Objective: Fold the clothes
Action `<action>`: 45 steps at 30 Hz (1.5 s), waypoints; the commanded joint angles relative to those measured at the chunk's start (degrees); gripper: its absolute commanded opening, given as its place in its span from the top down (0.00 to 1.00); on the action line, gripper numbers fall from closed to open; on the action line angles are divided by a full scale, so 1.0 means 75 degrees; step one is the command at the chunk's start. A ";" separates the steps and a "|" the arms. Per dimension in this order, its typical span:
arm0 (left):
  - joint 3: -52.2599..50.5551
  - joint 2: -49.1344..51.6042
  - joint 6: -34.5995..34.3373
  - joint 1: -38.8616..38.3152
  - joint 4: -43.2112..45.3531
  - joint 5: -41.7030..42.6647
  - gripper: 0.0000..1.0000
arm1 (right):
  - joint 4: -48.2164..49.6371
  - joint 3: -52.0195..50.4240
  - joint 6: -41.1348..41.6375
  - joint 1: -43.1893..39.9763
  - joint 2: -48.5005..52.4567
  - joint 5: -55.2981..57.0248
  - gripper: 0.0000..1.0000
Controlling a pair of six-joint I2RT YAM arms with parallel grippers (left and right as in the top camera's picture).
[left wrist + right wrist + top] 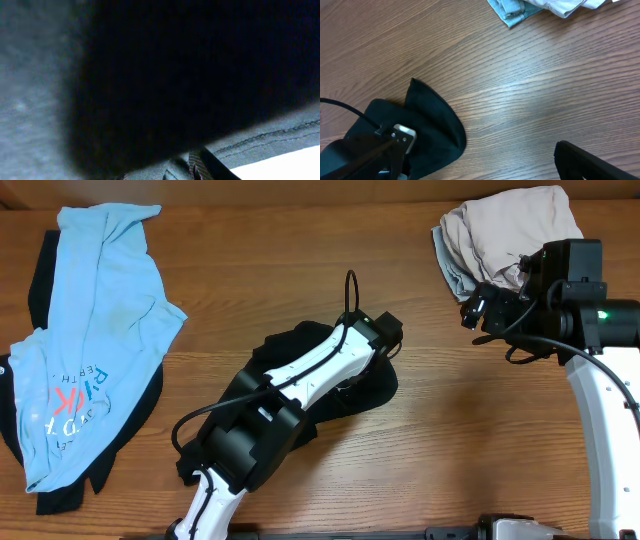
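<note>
A black garment [375,385] lies crumpled at the table's middle, mostly under my left arm. My left gripper [385,345] is down on it. Dark fabric [150,75] fills the left wrist view and hides most of the fingers. A light-blue printed tee [100,330] lies spread at the left over another dark piece [45,270]. A beige and grey pile [510,230] sits at the back right. My right gripper [478,310] hovers just in front of the pile, open and empty. The right wrist view shows both fingers [585,160], the black garment [435,125] and the pile's edge [555,6].
Bare wooden tabletop [250,270] lies between the tee, the black garment and the pile. The left arm's cable [350,290] loops above the garment. The table's front edge runs along the bottom of the overhead view.
</note>
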 commanded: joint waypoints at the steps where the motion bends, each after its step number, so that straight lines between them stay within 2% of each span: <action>1: -0.0047 -0.0274 -0.0003 0.0093 0.0023 -0.0230 0.60 | 0.0023 0.0099 -0.0050 -0.0026 -0.0041 0.0047 0.00; 4: -0.0047 -0.0274 -0.0003 0.0134 0.0029 -0.0242 0.62 | 0.0026 0.0099 -0.0047 -0.0026 -0.0041 0.0047 0.00; 8: -0.0047 -0.0274 0.0000 0.0187 0.0026 -0.0245 0.77 | 0.0026 0.0099 -0.0047 -0.0026 -0.0041 0.0047 0.00; 11: -0.0047 -0.0274 0.0000 0.0187 0.0023 -0.0242 0.83 | 0.0023 0.0099 -0.0047 -0.0026 -0.0041 0.0047 0.00; 16: -0.0047 -0.0274 0.0000 0.0187 -0.0003 -0.0216 0.87 | 0.0023 0.0099 -0.0047 -0.0026 -0.0041 0.0047 0.00; 19: -0.0047 -0.0271 0.0003 0.0184 -0.0038 -0.0219 0.96 | 0.0026 0.0099 -0.0050 -0.0026 -0.0041 0.0047 0.00; 26: 0.0099 -0.0274 0.0029 0.0192 -0.0096 -0.0472 0.96 | 0.0041 0.0099 -0.0050 -0.0026 -0.0041 0.0047 0.00; 30: 0.1020 -0.0312 -0.0035 0.0283 -0.0775 -0.0568 0.96 | 0.0050 0.0099 -0.0044 -0.0026 -0.0041 0.0047 0.04; 36: 0.3544 -0.0726 -0.0114 0.0688 -0.2031 -0.0565 0.96 | -0.0015 0.0099 -0.0047 -0.0003 -0.0041 0.0044 0.04; 45: 0.5863 -0.1705 -0.0117 0.1684 -0.2515 -0.0565 0.96 | -0.0047 0.0044 -0.0050 0.0111 -0.0041 -0.0364 0.04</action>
